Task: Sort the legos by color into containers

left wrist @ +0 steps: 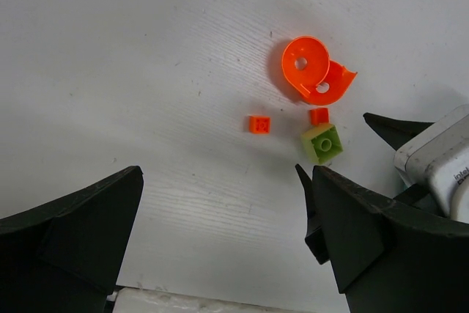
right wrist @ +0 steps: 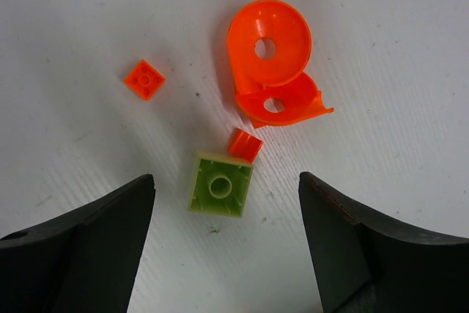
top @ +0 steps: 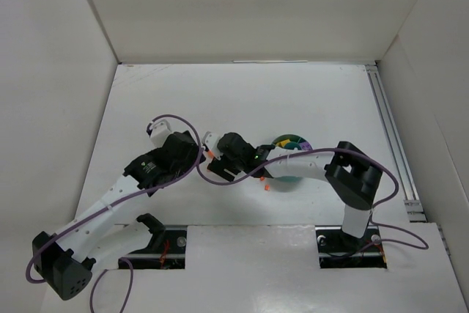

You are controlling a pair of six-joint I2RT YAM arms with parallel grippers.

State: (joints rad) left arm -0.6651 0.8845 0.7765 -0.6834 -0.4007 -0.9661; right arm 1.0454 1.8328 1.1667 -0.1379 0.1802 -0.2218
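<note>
Right gripper (right wrist: 227, 243): spread wide, gripping nothing, one finger on either side of the lime green brick (right wrist: 220, 183) and apart from it.
Left gripper (left wrist: 227, 254): spread fully wide, holding nothing, hanging over the white table (top: 220, 93) just beside the right one.
Lime green brick: flat on the table, one round ring showing on its upper face, touching or almost touching (cannot tell which) the small orange bit (right wrist: 245, 144) at its far corner.
Orange round piece (right wrist: 271, 60): just beyond the bit, two overlapping discs, each with a hole.
Orange square plate (right wrist: 143, 79): alone, left of the round piece, apart from the rest.
Teal dish (top: 293, 144): partly hidden under the right arm (top: 308, 163); green, yellow and purple seen inside.
Stray orange piece (top: 265, 186): on the table, near the dish's near side.
</note>
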